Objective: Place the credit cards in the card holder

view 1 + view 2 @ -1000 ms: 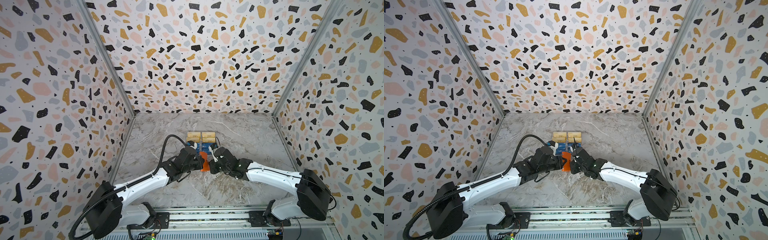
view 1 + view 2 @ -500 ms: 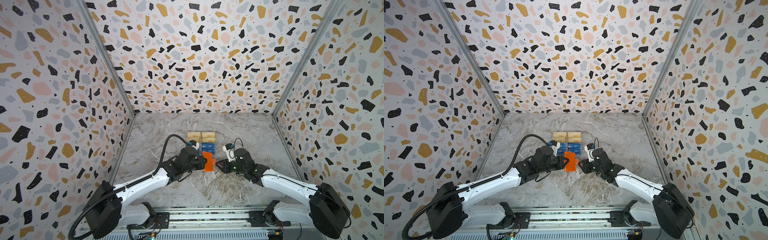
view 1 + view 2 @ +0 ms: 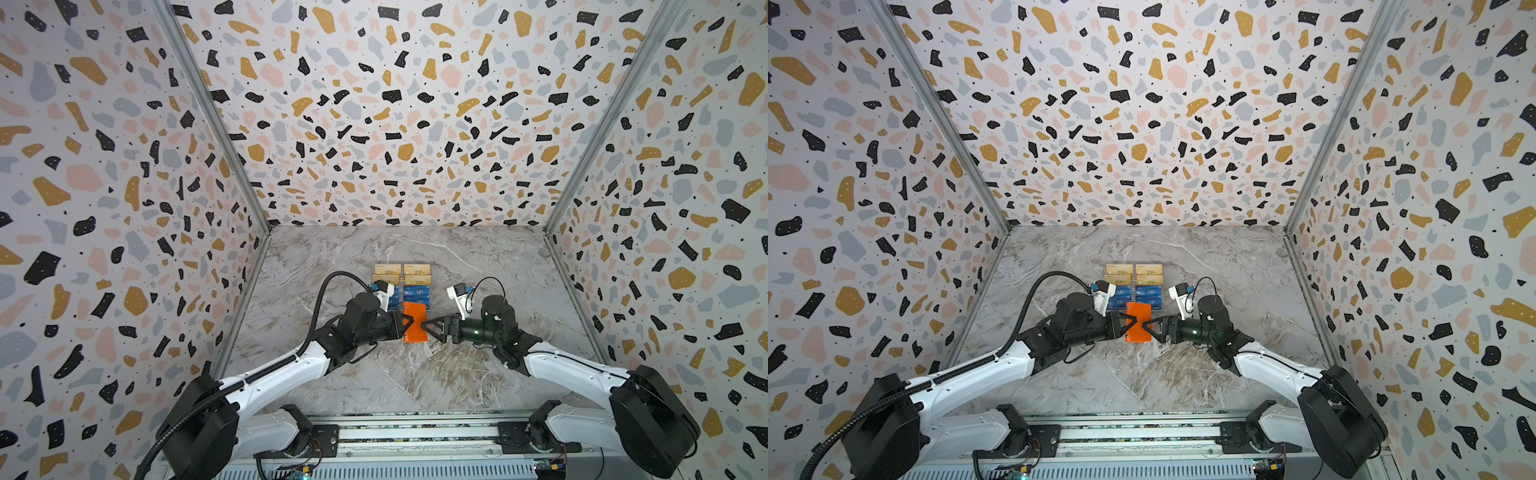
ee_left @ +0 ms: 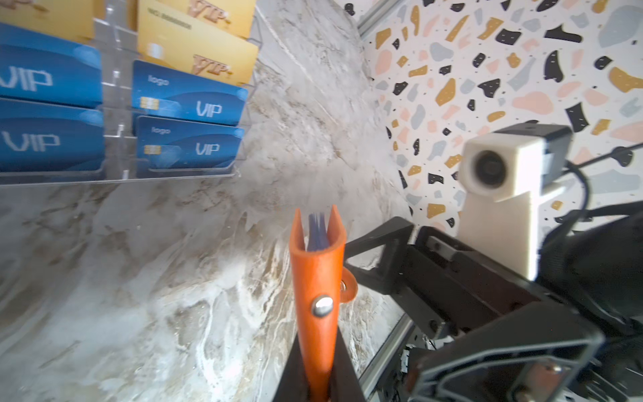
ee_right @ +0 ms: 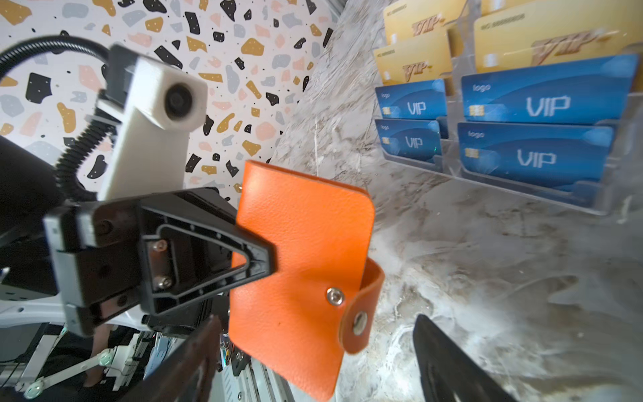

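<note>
Back in swings the right gripper (image 3: 429,327), jaws spread wide at the card holder (image 3: 415,332) — orange, snap strap undone, pinched by the left gripper (image 3: 406,323) above the table (image 3: 415,374). Just behind, blue and gold credit cards (image 3: 417,291) fill a clear rack (image 4: 114,115).

The left claw (image 3: 1125,325) is closed on the left edge of the orange card holder (image 3: 1138,330). The right claw (image 3: 1147,326) meets its right edge. Just beyond it, blue and gold credit cards (image 3: 1148,293) stand in rows on the marble counter (image 3: 1142,382).
</note>
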`<state>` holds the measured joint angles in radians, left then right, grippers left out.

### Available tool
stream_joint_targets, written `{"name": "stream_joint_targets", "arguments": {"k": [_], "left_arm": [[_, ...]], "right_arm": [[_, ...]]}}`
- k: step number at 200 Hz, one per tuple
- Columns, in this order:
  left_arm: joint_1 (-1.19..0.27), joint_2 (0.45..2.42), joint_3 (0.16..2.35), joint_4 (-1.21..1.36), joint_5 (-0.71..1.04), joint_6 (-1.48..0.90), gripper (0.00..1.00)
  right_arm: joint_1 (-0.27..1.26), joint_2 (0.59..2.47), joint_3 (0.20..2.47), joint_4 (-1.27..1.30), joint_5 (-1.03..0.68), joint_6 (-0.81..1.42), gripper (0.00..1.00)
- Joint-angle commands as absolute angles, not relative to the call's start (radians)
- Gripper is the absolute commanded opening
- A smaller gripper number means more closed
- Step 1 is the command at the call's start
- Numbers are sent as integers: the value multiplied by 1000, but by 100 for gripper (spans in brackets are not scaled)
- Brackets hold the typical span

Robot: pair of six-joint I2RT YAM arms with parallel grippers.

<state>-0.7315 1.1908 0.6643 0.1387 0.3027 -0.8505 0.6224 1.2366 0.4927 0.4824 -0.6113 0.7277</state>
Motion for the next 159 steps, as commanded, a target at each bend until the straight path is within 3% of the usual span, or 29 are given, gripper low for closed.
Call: {"name": "stream_joint_targets", "arguments": {"k": [1,49,78,115,159], "left_arm": [[-731,1162,659,259,394,-854,0],[-725,1137,621,383,473,-925,0],[-725,1150,622,423,516,-939,0],[-724,1155,625,473,562,-960,0],[-724,1161,619,488,570,-972,0]], "right_arm": [[629,1246,515,520,-628,709,85],[516,1194,385,703,-757,775,65],[492,1264,381,842,-919,811,55],[446,1320,323,1102,-976,954,39],[372,1362,256,1318,-1041,1064,34]]}}
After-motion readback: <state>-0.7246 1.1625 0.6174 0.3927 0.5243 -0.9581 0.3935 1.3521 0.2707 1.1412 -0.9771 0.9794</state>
